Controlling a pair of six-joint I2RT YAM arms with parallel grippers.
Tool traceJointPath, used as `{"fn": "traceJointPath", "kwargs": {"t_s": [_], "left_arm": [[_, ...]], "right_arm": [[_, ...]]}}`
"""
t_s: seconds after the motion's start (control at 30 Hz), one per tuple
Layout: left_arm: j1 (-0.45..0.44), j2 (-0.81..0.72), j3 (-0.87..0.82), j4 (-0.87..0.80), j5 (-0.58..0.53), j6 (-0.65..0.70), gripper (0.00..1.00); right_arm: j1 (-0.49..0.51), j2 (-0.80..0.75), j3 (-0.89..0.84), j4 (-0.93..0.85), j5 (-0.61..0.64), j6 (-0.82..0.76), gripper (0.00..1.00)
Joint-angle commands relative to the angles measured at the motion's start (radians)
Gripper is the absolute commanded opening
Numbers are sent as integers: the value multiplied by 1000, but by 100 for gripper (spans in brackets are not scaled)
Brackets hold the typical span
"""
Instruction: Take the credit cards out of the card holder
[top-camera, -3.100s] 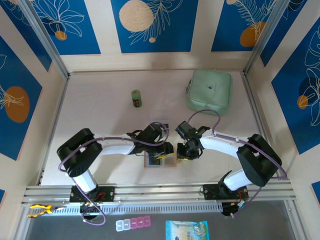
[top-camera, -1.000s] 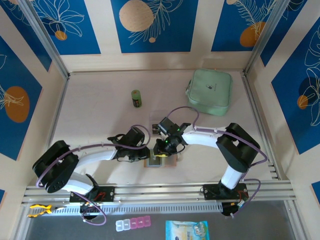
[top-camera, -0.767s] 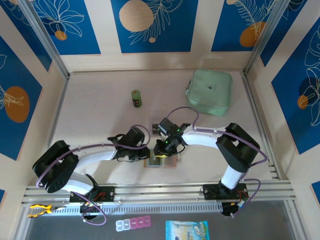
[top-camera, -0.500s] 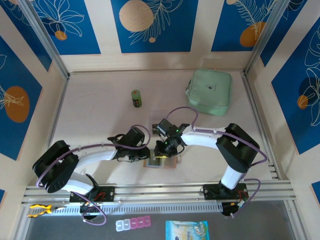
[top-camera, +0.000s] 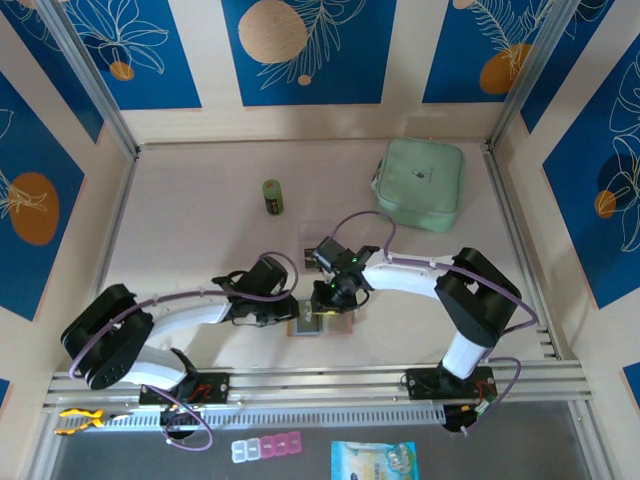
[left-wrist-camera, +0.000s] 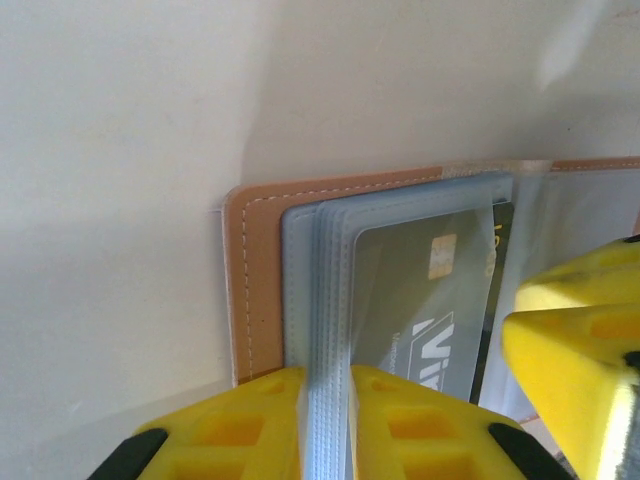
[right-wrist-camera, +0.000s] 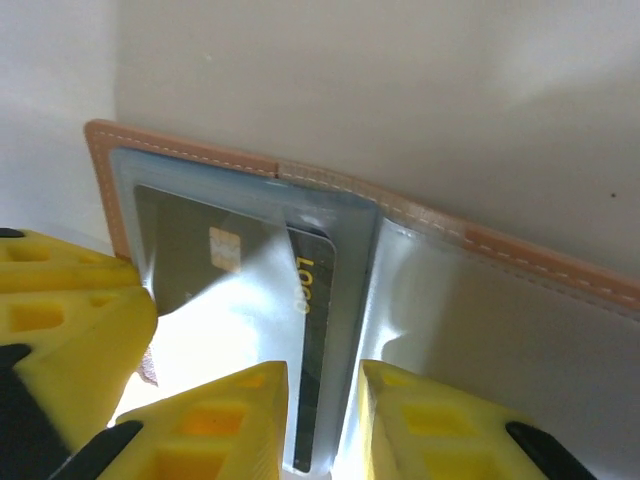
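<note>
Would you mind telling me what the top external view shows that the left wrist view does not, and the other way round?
The top external view gives the wider scene: the mint-green pouch, the small green cylinder and both arms reaching in. The left wrist view gives the close detail: the left gripper pinching the stack of clear pockets, and a credit card with its chip inside one. Both share the card holder lying open on the table.
</note>
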Motion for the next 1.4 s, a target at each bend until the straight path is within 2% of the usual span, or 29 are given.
{"fn": "traceJointPath", "kwargs": {"t_s": [0.0, 0.27, 0.53, 1.2, 1.37], "left_arm": [[5, -31, -22, -45, 10, -21, 18], [7, -50, 17, -80, -7, -9, 19], [7, -19, 8, -8, 29, -20, 20], [7, 18, -9, -40, 15, -12, 14], [7, 20, -8, -39, 16, -12, 14]], "right_arm": [[3, -36, -10, 18, -37, 11, 27], [-1, -44, -29, 50, -68, 27, 27], [-3, -36, -38, 60, -78, 31, 27], [-6, -9, -85, 134, -115, 57, 27], [-5, -1, -98, 161, -129, 66, 23]]}}
